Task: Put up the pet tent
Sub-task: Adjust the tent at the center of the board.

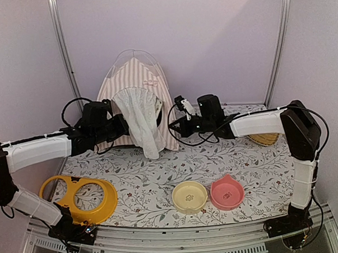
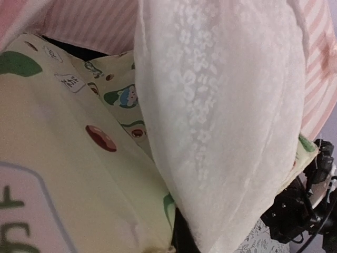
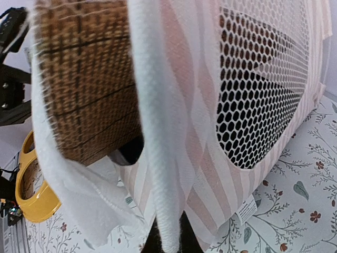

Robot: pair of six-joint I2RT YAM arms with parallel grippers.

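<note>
Pet tent [image 1: 134, 77] stands upright; left jaws and right jaws sit at its sides, their opening hidden by fabric.

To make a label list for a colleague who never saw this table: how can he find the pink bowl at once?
Look at the floral tablecloth, along its near edge, in front of the striped pet tent. Two small round bowls sit side by side there. The pink bowl is the right-hand one; the cream bowl beside it is pale yellow.

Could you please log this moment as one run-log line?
pet tent upright; left gripper at its curtain; right gripper at its right edge
</note>
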